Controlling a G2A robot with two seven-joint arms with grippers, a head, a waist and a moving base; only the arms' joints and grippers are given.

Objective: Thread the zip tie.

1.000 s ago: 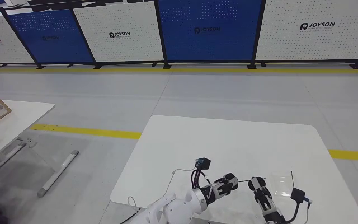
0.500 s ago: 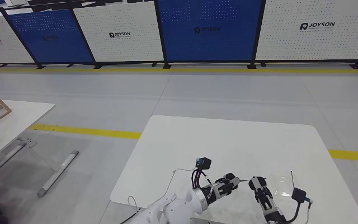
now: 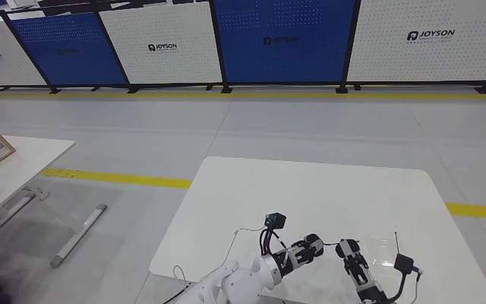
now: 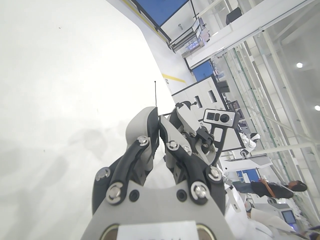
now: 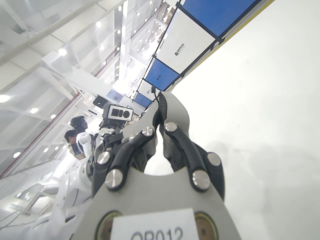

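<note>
Right wrist view: gripping zip tie (image 5: 154, 90) near head with right end effector (image 5: 160, 101); pinching strap with left end effector (image 4: 158, 116), just beside right end effector. Likely light, springy, slippery; hold close to tip.

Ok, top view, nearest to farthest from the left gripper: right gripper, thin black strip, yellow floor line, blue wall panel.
1. right gripper, beside the left gripper.
2. thin black strip, on the table past that gripper.
3. yellow floor line, beyond the table.
4. blue wall panel, at the back.
</note>
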